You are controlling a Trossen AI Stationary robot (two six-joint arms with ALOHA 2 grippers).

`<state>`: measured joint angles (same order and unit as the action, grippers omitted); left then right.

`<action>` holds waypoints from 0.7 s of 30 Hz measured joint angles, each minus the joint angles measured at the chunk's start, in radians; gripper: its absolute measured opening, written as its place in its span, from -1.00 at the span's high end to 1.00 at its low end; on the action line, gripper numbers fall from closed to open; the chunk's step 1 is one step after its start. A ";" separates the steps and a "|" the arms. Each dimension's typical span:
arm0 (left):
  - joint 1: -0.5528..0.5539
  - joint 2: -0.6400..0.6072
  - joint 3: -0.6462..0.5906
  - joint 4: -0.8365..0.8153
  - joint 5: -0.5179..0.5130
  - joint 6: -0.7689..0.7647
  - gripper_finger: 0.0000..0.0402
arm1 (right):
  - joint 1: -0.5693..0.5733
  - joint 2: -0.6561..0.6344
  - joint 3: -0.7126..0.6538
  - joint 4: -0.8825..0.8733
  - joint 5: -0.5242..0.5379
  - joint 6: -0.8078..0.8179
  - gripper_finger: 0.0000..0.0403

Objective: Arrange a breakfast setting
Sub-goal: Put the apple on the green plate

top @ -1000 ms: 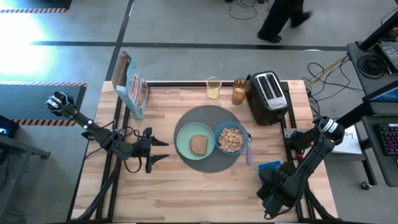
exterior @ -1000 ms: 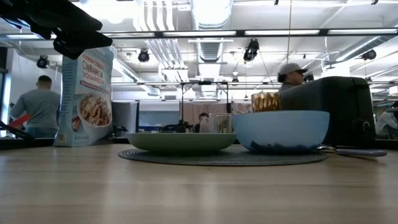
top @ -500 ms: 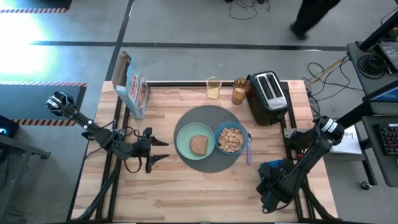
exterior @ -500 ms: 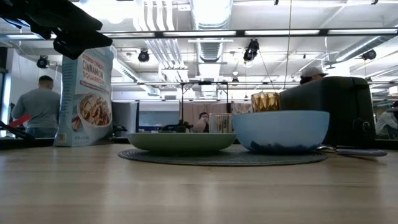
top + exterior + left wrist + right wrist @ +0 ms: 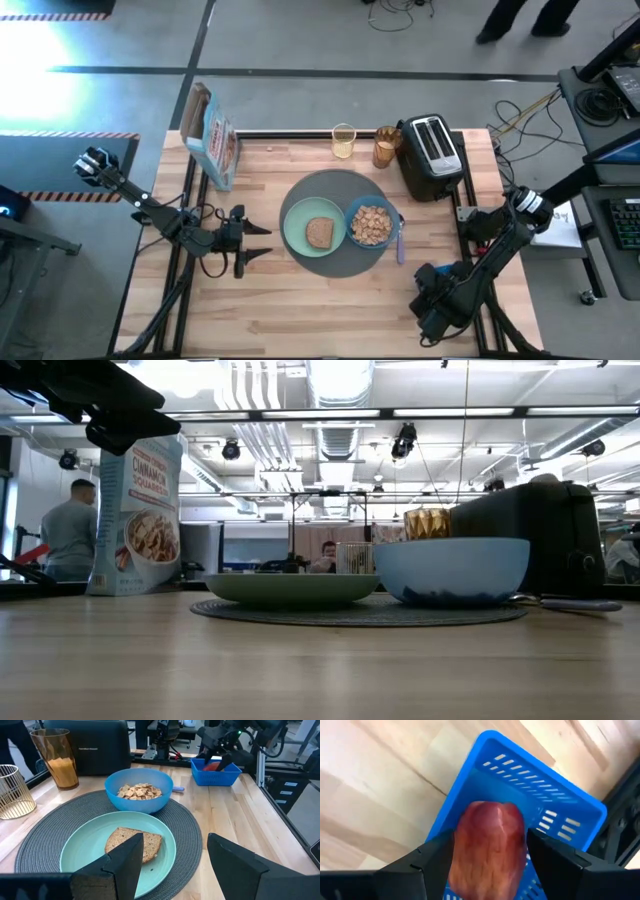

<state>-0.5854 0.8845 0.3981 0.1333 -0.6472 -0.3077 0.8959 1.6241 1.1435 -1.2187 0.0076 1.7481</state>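
The round dark-grey mat [image 5: 335, 181] lies mid-table with the pale green plate [image 5: 297, 228] and the blue bowl [image 5: 372, 224] on it. The brown toast slice [image 5: 319, 232] lies on the plate, and cereal squares [image 5: 139, 791] fill the bowl. The amber glass [image 5: 386, 148] stands behind the mat. My left gripper [image 5: 258, 244] is open and empty, just left of the mat. My right gripper [image 5: 490, 862] is part open around the small red food piece [image 5: 490, 842] in a blue basket [image 5: 560, 815] at the table's near right. My right gripper has the red food piece, not yet pinched, between the two fingers [image 5: 432, 865]. The fingers point down from above. The piece sits in the basket; in the left wrist view it shows about level with the rim [image 5: 212, 766].
A black toaster [image 5: 430, 155] stands at the far right, a clear glass [image 5: 343, 141] next to the amber one, and a cereal box [image 5: 212, 140] at the far left. A spoon [image 5: 400, 245] lies right of the bowl. People move beyond the table.
My right arm has moved down a little, so that it now covers the blue basket in the high view. A person beyond the far edge has walked to the right.
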 joint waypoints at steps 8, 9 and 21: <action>0.000 0.000 0.000 0.000 0.000 -0.009 -0.02 | 0.000 0.000 0.000 0.035 -0.027 0.036 -0.19; 0.000 0.000 0.000 0.000 0.000 -0.014 -0.02 | -0.002 0.000 0.000 0.034 -0.054 0.036 -0.19; 0.000 0.000 0.000 0.002 0.000 -0.016 -0.02 | -0.005 0.000 -0.008 0.121 -0.152 0.005 -0.19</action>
<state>-0.5854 0.8845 0.3981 0.1349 -0.6472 -0.3233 0.8913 1.6241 1.1354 -1.0982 -0.1445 1.7528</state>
